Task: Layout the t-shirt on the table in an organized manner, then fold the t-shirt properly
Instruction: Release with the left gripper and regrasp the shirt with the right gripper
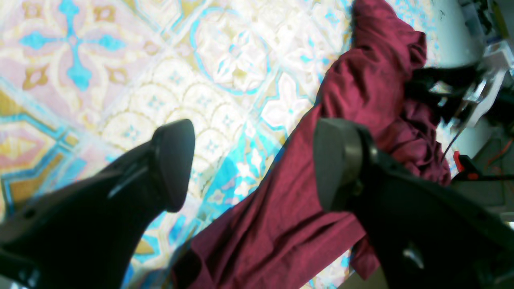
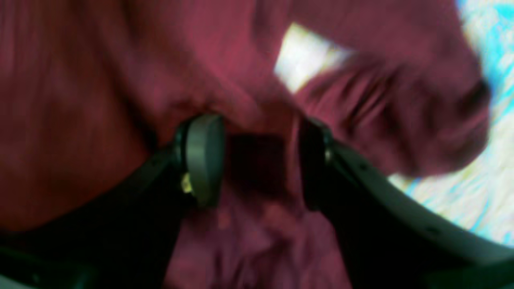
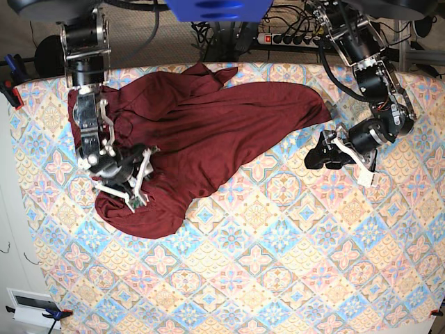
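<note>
The dark maroon t-shirt [image 3: 201,125] lies crumpled across the far left part of the table [image 3: 278,264], one corner reaching right. My right gripper [image 3: 135,177] stands on the shirt's left side. In the right wrist view its jaws [image 2: 257,160] are apart over the t-shirt [image 2: 100,100], and the blur hides whether any cloth is pinched. My left gripper [image 3: 318,156] hovers open over bare cloth just below the shirt's right corner. In the left wrist view it [image 1: 255,160] is open, and its right finger [image 1: 337,164] overlaps the t-shirt [image 1: 361,80].
A power strip [image 3: 292,38] and cables lie behind the table's far edge. A clamp [image 3: 10,90] grips the left edge. The patterned table [image 1: 120,80] stretches bare in front and to the right.
</note>
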### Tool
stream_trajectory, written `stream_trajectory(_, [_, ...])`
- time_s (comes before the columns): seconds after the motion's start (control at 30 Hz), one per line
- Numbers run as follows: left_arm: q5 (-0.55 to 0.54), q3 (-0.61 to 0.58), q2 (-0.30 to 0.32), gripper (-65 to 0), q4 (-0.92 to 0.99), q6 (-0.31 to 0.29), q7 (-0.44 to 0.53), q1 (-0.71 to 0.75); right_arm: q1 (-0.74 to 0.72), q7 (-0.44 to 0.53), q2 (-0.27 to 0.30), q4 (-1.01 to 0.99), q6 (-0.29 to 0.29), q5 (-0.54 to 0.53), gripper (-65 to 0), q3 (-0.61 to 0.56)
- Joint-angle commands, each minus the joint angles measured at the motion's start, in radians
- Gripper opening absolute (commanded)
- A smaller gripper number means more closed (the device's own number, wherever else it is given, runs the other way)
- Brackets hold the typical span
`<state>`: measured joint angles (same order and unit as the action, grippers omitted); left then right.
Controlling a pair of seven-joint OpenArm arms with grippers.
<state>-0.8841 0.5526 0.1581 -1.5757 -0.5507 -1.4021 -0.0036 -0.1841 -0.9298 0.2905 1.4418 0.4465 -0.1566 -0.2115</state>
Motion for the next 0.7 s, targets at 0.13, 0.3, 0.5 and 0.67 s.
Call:
stream_trajectory(0.13, [-0.025,0.002,0.004,-19.8,-0.015,-0.002,0.016,-0.016,-0.082,0.041,0.008,-0.077,0.002,-0.004,-37.6,-0.088])
stream_trajectory(0.3, [-0.025,0.002,0.004,-19.8,-0.015,-0.002,0.016,-0.022,-0.088,0.061,0.009,-0.063,0.002,-0.004,-65.0,-0.035])
stream_trajectory(0.5, [-0.024,-0.004,0.001,-19.8,-0.013,-0.002,0.017,-0.039,-0.022,0.067,0.013,0.067,0.002,-0.004,-64.8,0.217])
stream_trajectory(0.67, [0.046,-0.091,-0.035,-19.8,-0.013,-0.002,0.073,-0.059,-0.018,0.088,0.013,0.084,0.002,-0.004,-64.8,0.456])
